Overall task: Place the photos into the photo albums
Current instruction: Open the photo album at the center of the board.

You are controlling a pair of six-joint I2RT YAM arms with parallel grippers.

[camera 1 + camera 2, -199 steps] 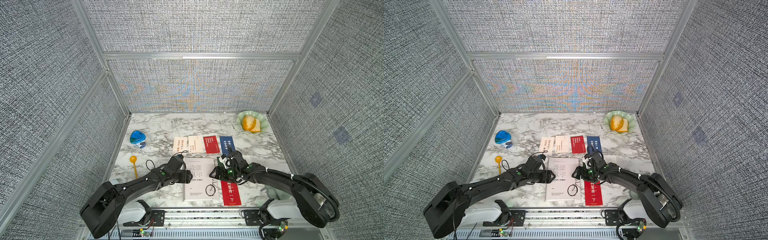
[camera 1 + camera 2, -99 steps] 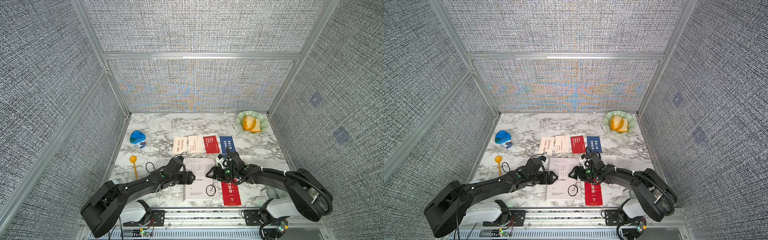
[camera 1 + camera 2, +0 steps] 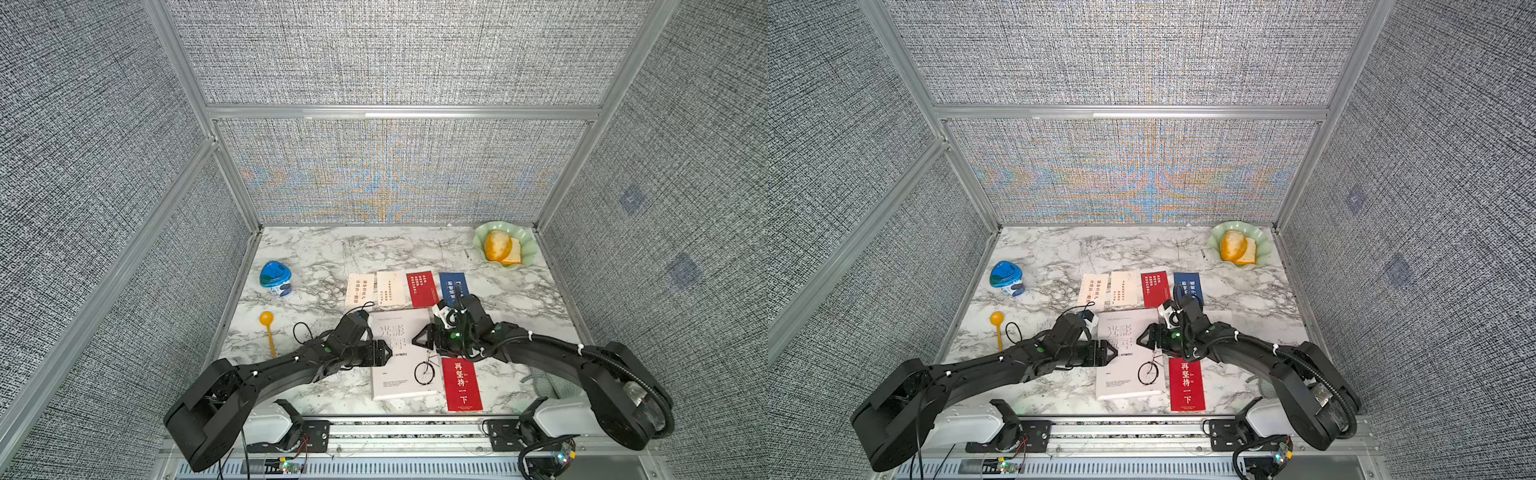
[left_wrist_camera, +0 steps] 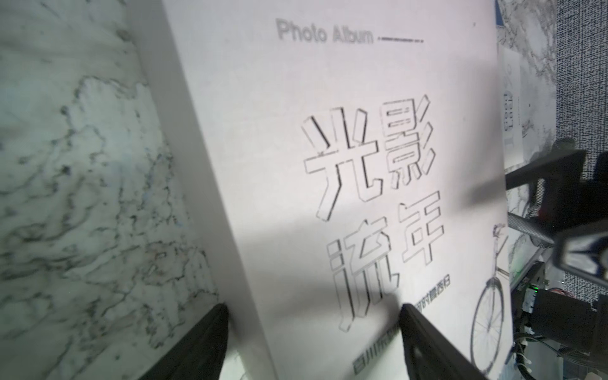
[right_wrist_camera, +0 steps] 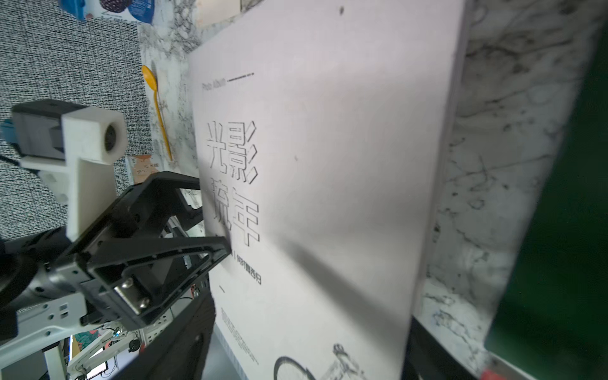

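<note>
Photo album (image 3: pixel 401 374) closed, flat. Left gripper (image 3: pixel 388 353), jaws wide, straddles its left edge. Right gripper (image 3: pixel 417 338), jaws apart, over its right edge. Marble tabletop (image 3: pixel 349 390) open beside left edge.

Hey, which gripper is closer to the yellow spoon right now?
Left. The left gripper sits at the photo album's edge on the side facing the yellow spoon. The right gripper hovers over the album's opposite side, farther away.

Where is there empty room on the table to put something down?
Bare marble runs along the back edge, between the blue tub and the green dish, behind the row of cards. Another lies in front of the dish, beside the blue card. The middle is crowded: album, red card, left gripper and right gripper.
</note>
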